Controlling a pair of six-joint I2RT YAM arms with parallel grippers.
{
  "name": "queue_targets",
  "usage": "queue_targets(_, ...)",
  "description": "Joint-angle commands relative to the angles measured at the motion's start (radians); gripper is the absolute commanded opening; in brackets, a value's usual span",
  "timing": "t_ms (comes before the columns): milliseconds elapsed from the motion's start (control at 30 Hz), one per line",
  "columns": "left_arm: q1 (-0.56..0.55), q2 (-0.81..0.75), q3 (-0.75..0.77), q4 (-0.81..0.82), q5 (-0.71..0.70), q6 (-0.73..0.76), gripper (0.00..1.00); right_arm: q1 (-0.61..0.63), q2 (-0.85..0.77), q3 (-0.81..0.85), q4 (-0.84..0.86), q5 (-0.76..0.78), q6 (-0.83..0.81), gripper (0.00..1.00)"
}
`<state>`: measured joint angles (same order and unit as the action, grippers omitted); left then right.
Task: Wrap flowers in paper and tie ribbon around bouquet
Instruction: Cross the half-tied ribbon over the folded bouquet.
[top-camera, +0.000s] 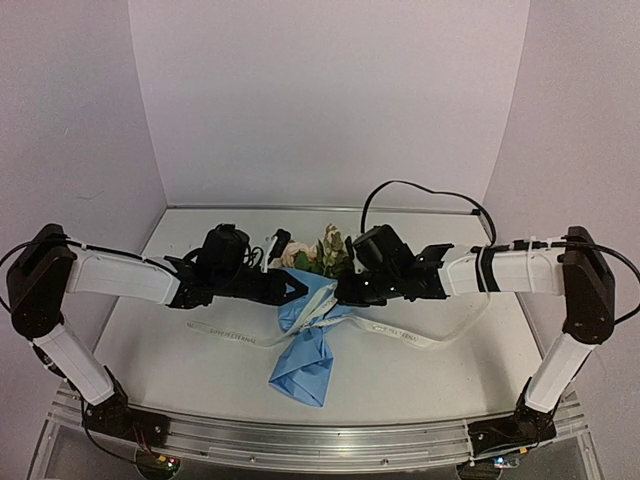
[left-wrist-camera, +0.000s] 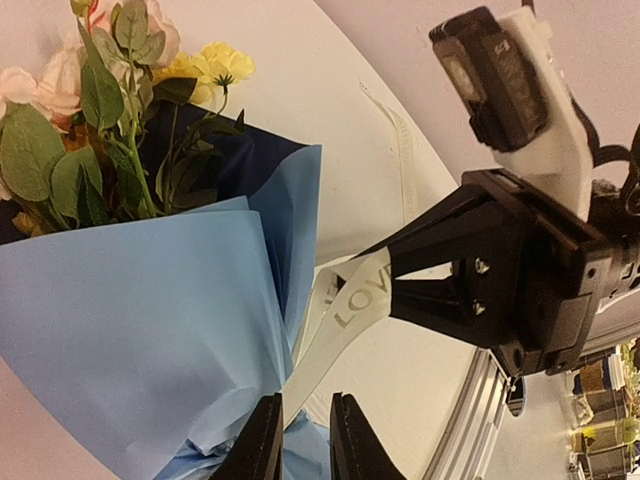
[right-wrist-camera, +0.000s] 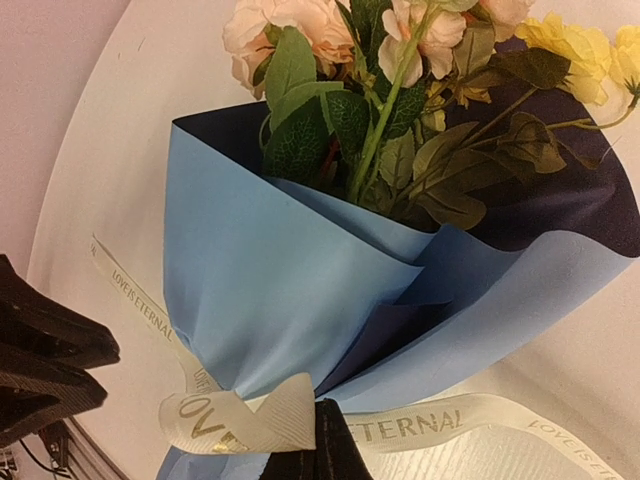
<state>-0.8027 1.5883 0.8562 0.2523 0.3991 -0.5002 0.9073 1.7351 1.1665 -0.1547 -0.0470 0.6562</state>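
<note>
Nearest, the left gripper (left-wrist-camera: 305, 405) holds its fingers narrowly apart where the long off-white lettered ribbon (left-wrist-camera: 350, 300) runs in; whether they grip it I cannot tell. Beyond, the right gripper (left-wrist-camera: 390, 277), pressed together, pinches that ribbon. A light-blue paper cone (left-wrist-camera: 150, 330) already wraps the pink, cream and yellow flowers (left-wrist-camera: 110, 110) mid-table; tying seems unfinished. Ribbon tails trail over open white table (top-camera: 150, 340), walls (top-camera: 80, 120) well apart.

White bench (top-camera: 150, 340), matte and plain, with a ribbed aluminium rail (top-camera: 320, 440) along its near edge. Three pale, unmarked panels close it in: back wall (top-camera: 330, 100), left wall (top-camera: 70, 120) and right wall (top-camera: 585, 110), all with a faint lilac cast. Light even and soft; shadows on the bench weak. Past the near edge, in the left wrist view, blurred cluttered shelving (left-wrist-camera: 605, 400), contents unreadable.
</note>
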Motion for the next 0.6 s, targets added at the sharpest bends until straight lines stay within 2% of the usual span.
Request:
queue_targets(0, -0.025, 0.049, 0.039, 0.004, 0.04, 0.045, 0.19, -0.004, -0.014, -0.016, -0.003, 0.043, 0.041, 0.0)
queue_targets(567, -0.091, 0.116, 0.109, -0.086, -0.023, 0.116, 0.19, 0.013, -0.072, -0.058, 0.032, 0.023, 0.078, 0.0)
